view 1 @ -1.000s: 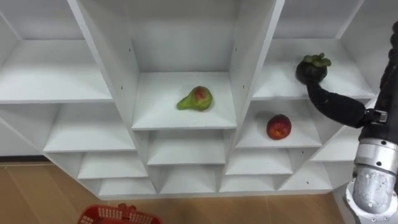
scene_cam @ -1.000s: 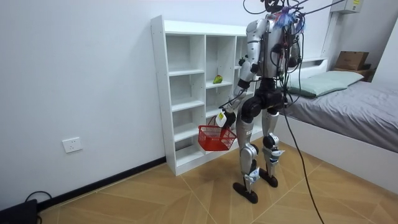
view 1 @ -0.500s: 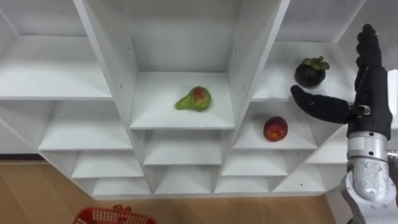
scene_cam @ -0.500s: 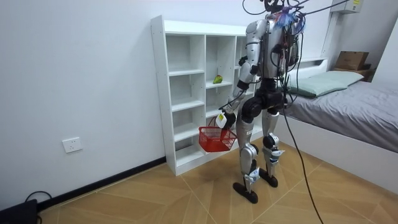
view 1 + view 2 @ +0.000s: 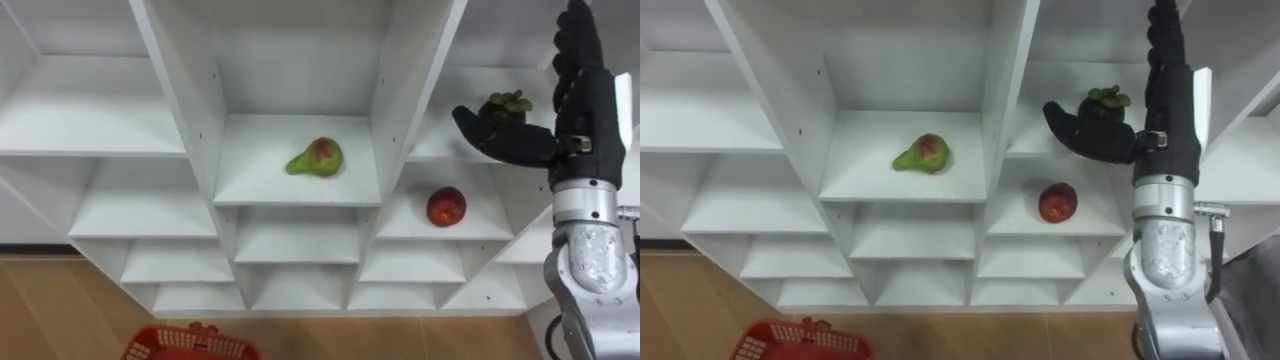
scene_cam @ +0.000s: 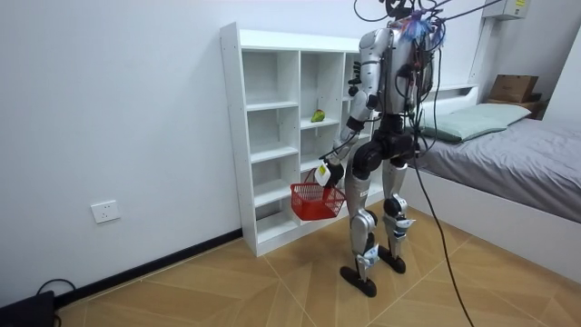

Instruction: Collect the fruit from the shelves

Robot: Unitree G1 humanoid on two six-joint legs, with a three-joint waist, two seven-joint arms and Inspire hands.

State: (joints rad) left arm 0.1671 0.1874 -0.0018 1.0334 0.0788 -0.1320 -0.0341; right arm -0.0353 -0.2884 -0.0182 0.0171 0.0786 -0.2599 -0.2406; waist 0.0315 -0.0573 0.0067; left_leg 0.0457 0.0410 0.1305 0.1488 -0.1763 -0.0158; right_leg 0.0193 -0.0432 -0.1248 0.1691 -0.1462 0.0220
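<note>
Fruit lies in three compartments of the white closet (image 5: 258, 172): a green pear (image 5: 316, 158) on the middle shelf, a red fruit (image 5: 446, 206) one column to the right and a shelf lower, and a dark mangosteen (image 5: 505, 102) on the shelf above the red one. The right robot hand (image 5: 585, 110) is open and raised just before the mangosteen, fingers straight up, thumb spread left across its front; contact cannot be told. Low on the left, the left robot hand (image 6: 326, 171) grips a red basket (image 6: 317, 200) by its handle.
</note>
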